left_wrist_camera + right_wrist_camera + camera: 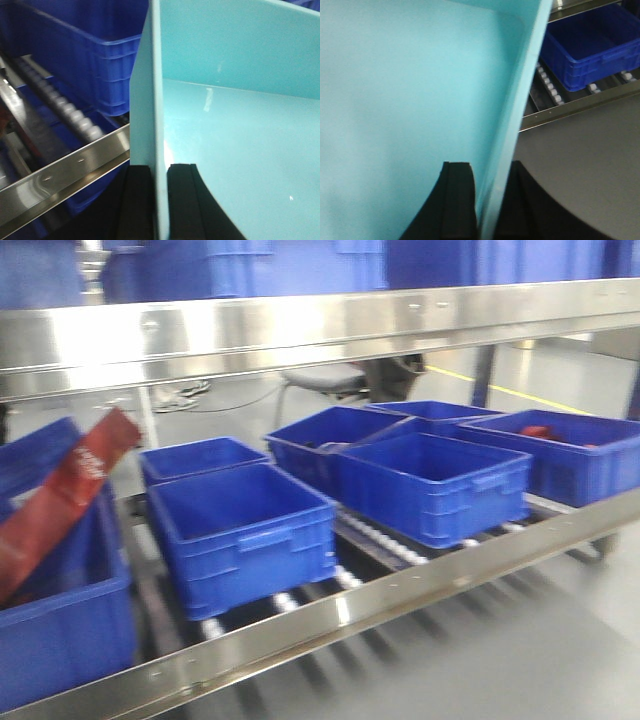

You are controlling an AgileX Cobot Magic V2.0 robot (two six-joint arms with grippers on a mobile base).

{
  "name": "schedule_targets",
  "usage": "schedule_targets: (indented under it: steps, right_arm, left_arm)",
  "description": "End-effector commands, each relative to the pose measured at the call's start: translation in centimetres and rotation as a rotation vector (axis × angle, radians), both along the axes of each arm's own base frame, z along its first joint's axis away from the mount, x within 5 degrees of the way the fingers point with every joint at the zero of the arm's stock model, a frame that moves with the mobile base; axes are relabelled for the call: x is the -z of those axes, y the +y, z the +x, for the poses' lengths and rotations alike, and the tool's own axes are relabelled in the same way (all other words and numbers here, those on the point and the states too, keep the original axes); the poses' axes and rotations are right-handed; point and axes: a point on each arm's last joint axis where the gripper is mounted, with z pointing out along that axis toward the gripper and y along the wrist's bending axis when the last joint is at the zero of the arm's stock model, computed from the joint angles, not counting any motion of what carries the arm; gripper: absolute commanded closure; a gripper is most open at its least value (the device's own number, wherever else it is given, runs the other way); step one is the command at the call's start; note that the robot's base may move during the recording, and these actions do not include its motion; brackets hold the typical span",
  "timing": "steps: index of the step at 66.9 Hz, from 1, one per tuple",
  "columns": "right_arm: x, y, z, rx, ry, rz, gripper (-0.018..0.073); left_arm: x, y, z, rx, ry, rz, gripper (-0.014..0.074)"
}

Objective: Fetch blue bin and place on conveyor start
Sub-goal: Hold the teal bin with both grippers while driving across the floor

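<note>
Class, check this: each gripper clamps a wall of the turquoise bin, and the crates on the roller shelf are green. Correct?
No: the crates are dark blue, as the front-facing view shows. The left gripper and right gripper do clamp the turquoise bin.

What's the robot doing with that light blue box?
The robot is holding the bin with both arms. The left fingers pinch one of its walls and the right fingers pinch another, one finger inside and one outside each time. Close by is a steel roller shelf loaded with dark blue crates. The conveyor isn't in view, so the bin has not been put down on it yet.
</note>
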Motion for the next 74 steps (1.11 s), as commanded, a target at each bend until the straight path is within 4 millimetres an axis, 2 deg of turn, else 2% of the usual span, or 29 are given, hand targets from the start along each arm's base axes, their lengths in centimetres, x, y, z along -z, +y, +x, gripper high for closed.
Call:
schedule_targets:
  steps: [1,74]
  right_arm:
    - [-0.75,-0.65,-0.42,0.002,-0.039,-0.043,0.0711]
    - [-0.75,-0.65,-0.42,0.002,-0.039,-0.043,0.0711]
  left_arm:
    - [-1.48,0.28,-0.28,-0.010,-0.107,-0.021,0.0708]
    - [-1.48,0.28,-0.28,-0.010,-0.107,-0.021,0.0708]
